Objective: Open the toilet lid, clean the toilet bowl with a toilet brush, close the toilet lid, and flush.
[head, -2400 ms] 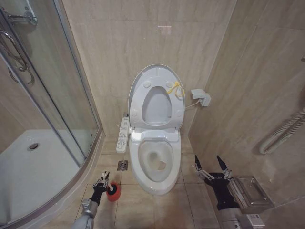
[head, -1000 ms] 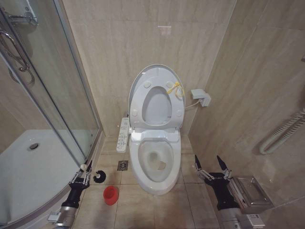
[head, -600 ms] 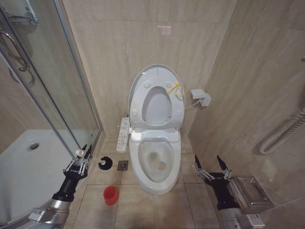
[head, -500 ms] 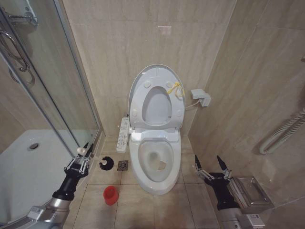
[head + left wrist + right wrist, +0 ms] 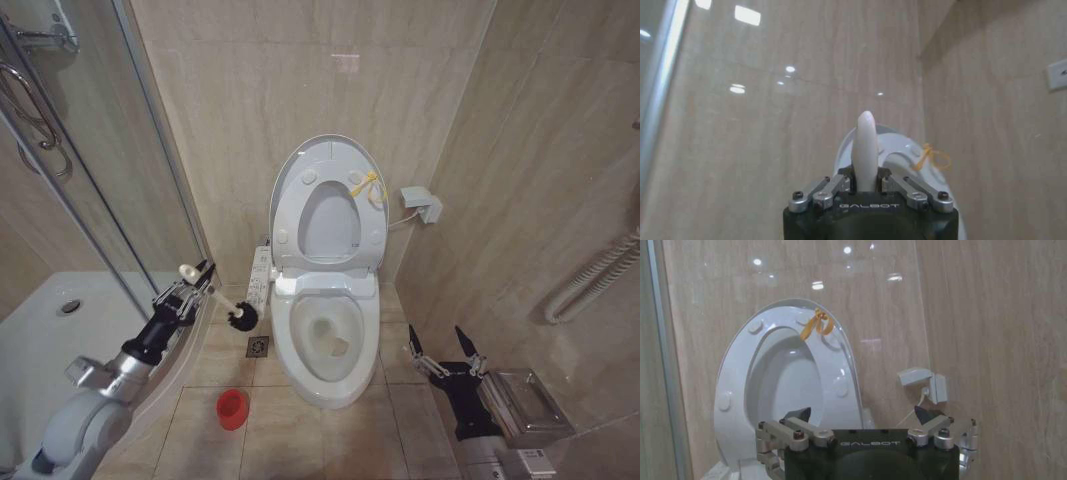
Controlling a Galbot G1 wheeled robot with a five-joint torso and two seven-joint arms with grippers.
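The toilet lid point(image 5: 334, 149) stands upright against the wall, with the white seat ring point(image 5: 290, 205) and its yellow tie raised against it. Below them the toilet bowl point(image 5: 325, 338) is uncovered, stained inside, with water at its bottom. My left gripper point(image 5: 189, 291) is raised left of the toilet and shut on the toilet brush point(image 5: 243, 318), whose dark head hangs just left of the bowl's rim. In the left wrist view the white handle point(image 5: 866, 145) sticks out between the shut fingers of the left gripper point(image 5: 867, 181). The red holder point(image 5: 232, 408) stands on the floor. My right gripper point(image 5: 446, 352) waits open to the bowl's right, and the right gripper point(image 5: 863, 417) faces the lid point(image 5: 777, 306).
A curved glass shower enclosure point(image 5: 110, 210) closes the left side, close behind my left arm. A control panel point(image 5: 258, 283) sits beside the seat and a floor drain point(image 5: 258, 346) lies below it. A metal box point(image 5: 525, 402) and a hose point(image 5: 590, 280) are on the right wall.
My left gripper has lifted the brush out of the red holder, swung it left and upward, then carried it toward the toilet. The right arm has not moved.
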